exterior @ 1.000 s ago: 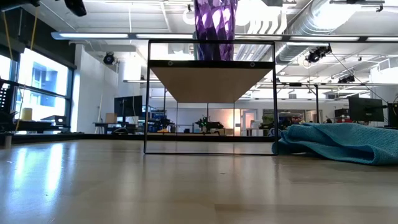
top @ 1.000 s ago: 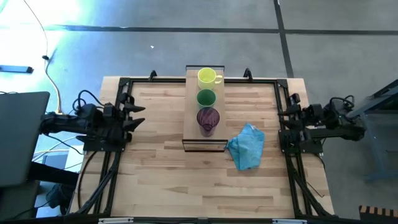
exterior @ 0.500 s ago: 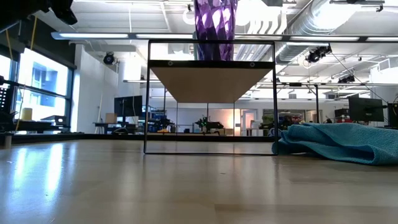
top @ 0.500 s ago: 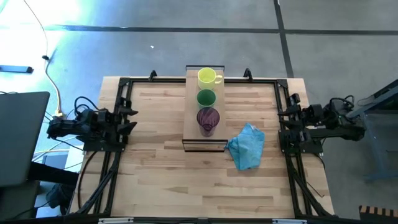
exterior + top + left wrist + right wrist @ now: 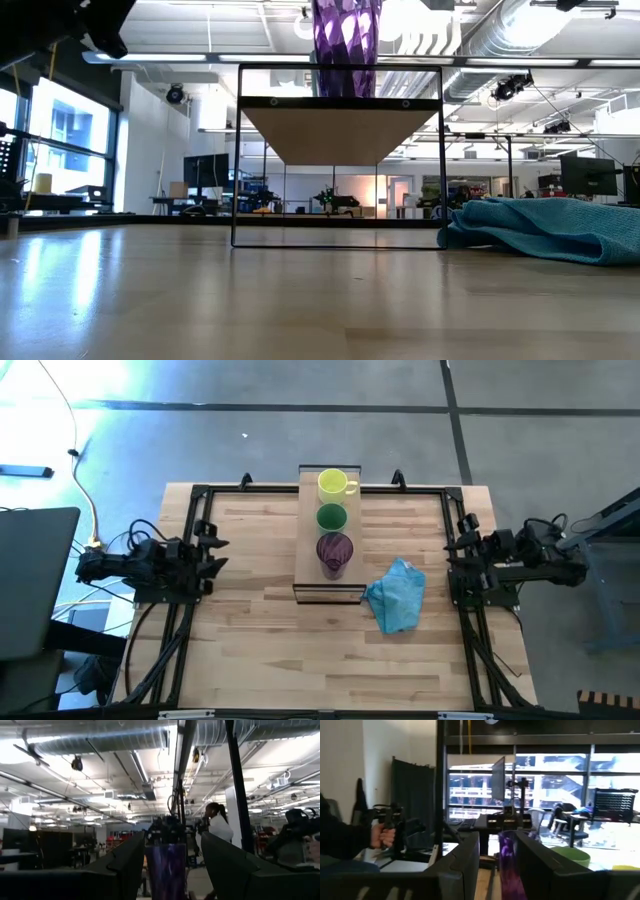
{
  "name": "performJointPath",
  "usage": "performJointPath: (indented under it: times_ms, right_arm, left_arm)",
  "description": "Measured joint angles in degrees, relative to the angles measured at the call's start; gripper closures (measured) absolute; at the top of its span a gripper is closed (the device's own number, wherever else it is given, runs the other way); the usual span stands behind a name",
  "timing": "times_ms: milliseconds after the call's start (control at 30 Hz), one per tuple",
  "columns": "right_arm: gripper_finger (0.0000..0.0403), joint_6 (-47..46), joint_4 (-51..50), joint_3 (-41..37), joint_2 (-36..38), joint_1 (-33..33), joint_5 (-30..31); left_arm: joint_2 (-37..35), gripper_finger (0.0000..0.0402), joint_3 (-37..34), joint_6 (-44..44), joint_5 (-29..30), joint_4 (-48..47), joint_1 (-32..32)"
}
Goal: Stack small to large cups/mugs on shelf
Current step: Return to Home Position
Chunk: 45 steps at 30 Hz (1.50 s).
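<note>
The left jaws stand apart at the 9 o'clock edge of the surface, at the tip of the left arm. The left wrist view shows the purple tumbler in the gap between its two dark fingers. The right jaws are likewise apart at the 3 o'clock edge, on the right arm, and they grip nothing.

All three vessels stand upright in one line on the shelf, mouths up. The yellow mug is at the 12 o'clock end with its handle toward 3 o'clock and shows only its own yellow inside. The green cup is next, with a darker green hollow. The purple tumbler is nearest 6 o'clock, and whether it holds anything cannot be told through its patterned wall. The cups sit close together, though touching or not cannot be told.

A crumpled blue cloth lies on the surface just beside the shelf, at 4 o'clock from the tumbler.

In the low view the tumbler is cut off at the top, and it hides the other two cups. The shelf shows its pale underside in a thin dark frame. The right wrist view catches only part of the green cup and a sliver of the mug.
</note>
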<state>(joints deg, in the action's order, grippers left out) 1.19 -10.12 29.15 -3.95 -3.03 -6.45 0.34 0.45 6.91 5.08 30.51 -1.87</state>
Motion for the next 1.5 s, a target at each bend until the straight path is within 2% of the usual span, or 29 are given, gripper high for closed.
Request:
performJointPath:
  times_ms: [300,600,967,1200,1500]
  right_arm:
    - [0.0288,0.1,-0.4,-0.7,0.0,0.0,-1.0]
    - [0.0288,-1.3,23.7,-17.3,0.7,0.4,3.3]
    - [0.0288,-4.5,39.0,-28.4,0.7,3.4,3.3]
    - [0.0288,-6.8,37.0,-28.6,0.7,4.6,3.5]
    - [0.0288,-10.7,25.8,-28.6,0.6,4.6,3.6]
  left_arm:
    - [0.0,0.0217,0.0,1.7,1.7,2.9,0.0]
    - [0.0,0.0217,0.0,0.6,1.7,2.9,0.0]
    - [0.0,0.0217,0.0,0.2,2.9,2.9,0.0]
    - [0.0,0.0218,0.0,0.1,3.5,2.8,0.0]
    - [0.0,0.0218,0.0,-0.1,5.1,2.5,0.0]
